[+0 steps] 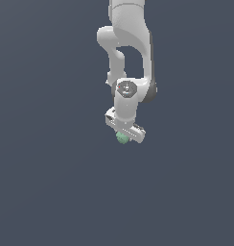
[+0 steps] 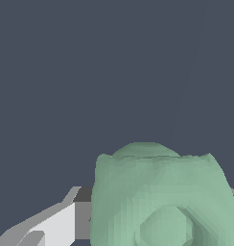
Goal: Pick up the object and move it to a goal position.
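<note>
we judge the carry step is in hand: the gripper (image 1: 123,136) seems closed around the object (image 1: 122,138), a pale green lump tucked under the hand at six o'clock of the wrist. in the wrist view the object (image 2: 162,197) fills the space beside one finger (image 2: 56,223). no goal marker shows, so next we need a steady move with the grasp kept firm. the arm (image 1: 126,48) hangs straight down, hand slightly rotated.

Lump (image 2: 162,197) matt, knobbly (faceted); claw (image 1: 123,136) smooth white plastic.
</note>
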